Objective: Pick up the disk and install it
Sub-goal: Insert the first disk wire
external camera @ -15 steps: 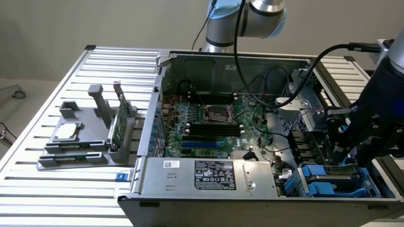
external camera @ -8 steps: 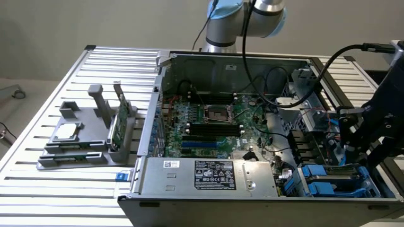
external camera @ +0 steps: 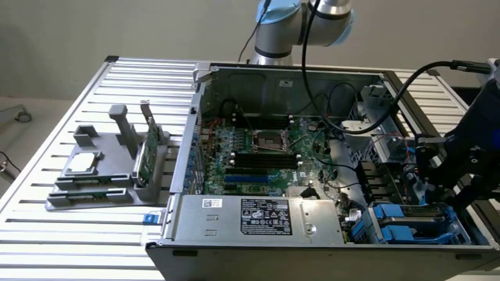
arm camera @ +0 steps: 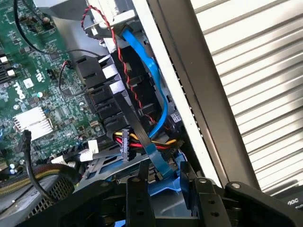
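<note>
Close beside the computer case (external camera: 312, 260), to the exterior view's left, a grey stand (external camera: 93, 196) holds a small silver processor chip and a green card (external camera: 147, 153). At the case's front corner on the right, the gripper (external camera: 434, 194) hangs over the drive bay. The disk (arm camera: 164, 188) seems to sit at the bay's mouth just beneath it. Whether the gripper clamps the disk I cannot tell. To seat the disk well, I judge its blue rails must stay square to the bay and clear of the blue cable (arm camera: 164, 113).

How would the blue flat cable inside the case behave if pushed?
Probably floppy: the blue flat cable hangs in a loose curve. Likely light, being thin. It might snag on the red-black twisted wires running alongside it.
</note>
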`<state>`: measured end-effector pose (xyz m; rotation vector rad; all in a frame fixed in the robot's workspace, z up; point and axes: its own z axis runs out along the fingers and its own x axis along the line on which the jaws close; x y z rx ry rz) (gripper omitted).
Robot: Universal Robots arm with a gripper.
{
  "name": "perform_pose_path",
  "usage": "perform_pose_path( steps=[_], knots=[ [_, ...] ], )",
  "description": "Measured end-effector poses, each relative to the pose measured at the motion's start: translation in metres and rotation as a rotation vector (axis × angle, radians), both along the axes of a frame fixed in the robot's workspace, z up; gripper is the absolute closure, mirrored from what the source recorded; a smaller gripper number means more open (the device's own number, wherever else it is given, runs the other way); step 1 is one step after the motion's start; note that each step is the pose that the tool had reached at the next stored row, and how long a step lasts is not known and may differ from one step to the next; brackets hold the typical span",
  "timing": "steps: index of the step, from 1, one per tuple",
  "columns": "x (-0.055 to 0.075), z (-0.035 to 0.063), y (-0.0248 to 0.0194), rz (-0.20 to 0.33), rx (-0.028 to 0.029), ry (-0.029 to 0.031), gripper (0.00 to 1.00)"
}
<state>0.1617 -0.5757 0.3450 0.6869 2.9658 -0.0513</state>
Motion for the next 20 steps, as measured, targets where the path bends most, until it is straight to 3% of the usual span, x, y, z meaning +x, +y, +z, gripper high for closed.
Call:
perform_pose_path(
  steps=[6,8,12,14,16,20],
  knots=[
    [0.0000,-0.0046,0.0000,-0.102,-0.0004,0.0069,0.60],
    [0.0000,-0.0047,0.0000,-0.126,-0.0005,0.0158,0.60],
    [0.0000,-0.0047,0.0000,-0.160,-0.0017,0.0424,0.60],
    [0.0000,-0.0047,0.0001,-0.172,-0.0005,0.0512,0.60],
    [-0.0001,-0.0047,0.0002,-0.182,0.0019,0.0552,0.60],
    [0.0000,-0.0051,0.0008,-0.198,0.0108,0.0569,0.60]
  ],
)
